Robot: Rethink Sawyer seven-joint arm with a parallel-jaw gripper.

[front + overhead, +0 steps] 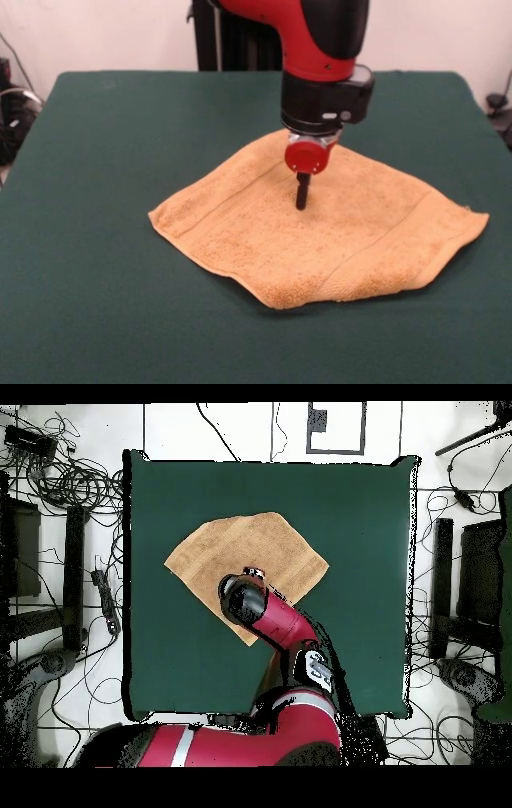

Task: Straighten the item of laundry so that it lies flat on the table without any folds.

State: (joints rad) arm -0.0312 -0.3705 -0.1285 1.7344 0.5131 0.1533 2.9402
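The item of laundry [352, 240], a mustard terry towel, lies spread in a diamond shape on the green table [96, 160]. Its near edge is slightly rolled up and wavy, and a woven band runs along the right side. My gripper [302, 194] points straight down over the towel's middle. Its narrow black tip rests on or just above the cloth, with no gap showing between the fingers. Nothing is lifted or bunched around the tip. In the overhead view the towel [245, 544] sits in the upper middle of the table [370, 534]. There the arm covers the towel's lower part and hides the gripper.
Green cloth surrounds the towel on all sides. Cables and equipment [70, 484] lie on the floor beyond the table's edges. The arm's red body [285, 629] reaches over the table from the robot's side.
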